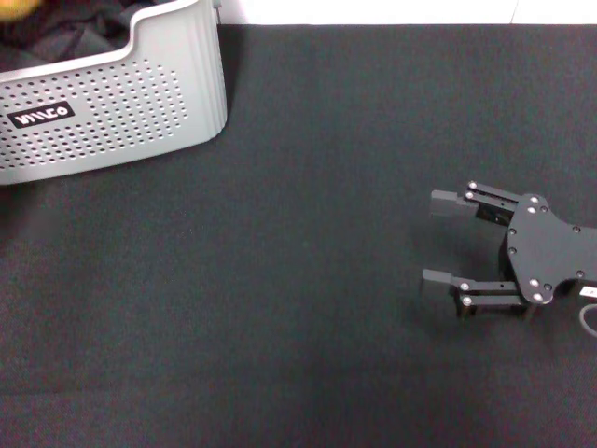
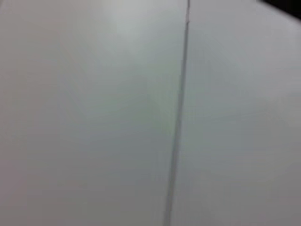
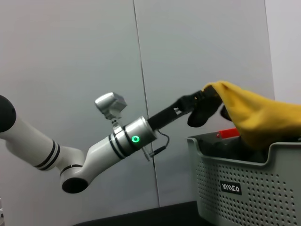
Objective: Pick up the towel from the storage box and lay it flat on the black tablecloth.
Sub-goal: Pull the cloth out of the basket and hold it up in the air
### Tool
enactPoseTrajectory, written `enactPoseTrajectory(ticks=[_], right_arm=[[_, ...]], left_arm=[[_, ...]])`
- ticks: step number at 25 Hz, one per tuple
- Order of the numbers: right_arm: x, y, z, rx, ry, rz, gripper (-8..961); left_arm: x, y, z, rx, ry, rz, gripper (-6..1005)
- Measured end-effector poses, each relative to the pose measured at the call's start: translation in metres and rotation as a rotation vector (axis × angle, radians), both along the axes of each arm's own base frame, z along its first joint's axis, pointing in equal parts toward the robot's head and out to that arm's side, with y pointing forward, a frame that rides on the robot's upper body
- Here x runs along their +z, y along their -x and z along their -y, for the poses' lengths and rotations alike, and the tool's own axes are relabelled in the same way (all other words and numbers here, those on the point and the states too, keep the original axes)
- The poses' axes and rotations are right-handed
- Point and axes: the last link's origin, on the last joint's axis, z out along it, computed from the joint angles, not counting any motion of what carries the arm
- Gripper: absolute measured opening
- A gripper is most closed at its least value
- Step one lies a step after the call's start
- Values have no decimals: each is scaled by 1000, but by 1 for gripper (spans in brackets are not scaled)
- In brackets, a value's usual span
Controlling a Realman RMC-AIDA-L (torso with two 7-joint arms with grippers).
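Note:
The towel (image 3: pixel 256 115) shows its bright yellow face in the right wrist view, lifted above the storage box (image 3: pixel 244 188) and hanging down into it. My left gripper (image 3: pixel 207 103) is shut on the towel's upper edge above the box. In the head view only a yellow scrap of the towel (image 1: pixel 19 5) shows at the top left corner, above the light grey perforated storage box (image 1: pixel 121 103). The black tablecloth (image 1: pixel 308 280) covers the table. My right gripper (image 1: pixel 435 240) rests open and empty low over the tablecloth at the right.
A dark grey-black cloth (image 1: pixel 84 33) lies inside the box, and something red (image 3: pixel 228 133) shows at its rim. The left wrist view shows only a grey wall panel with a seam (image 2: pixel 176 122). A white strip (image 1: pixel 373 11) borders the tablecloth's far edge.

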Motion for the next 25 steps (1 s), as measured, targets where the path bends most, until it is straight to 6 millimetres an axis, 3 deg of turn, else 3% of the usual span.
enactPoseTrajectory(ticks=[10,17,25], right_arm=[[7,10,-3,36,-11,-40,866],[11,18,-6,64,-26,-76,854],[3,26,-8,105,-50,-79,840]], left_arm=[[-1,-55,48,-534,369,222,37],[-27,-86,45,-679,576,259,37],[-60,-106,39,-744,723,277,37]])
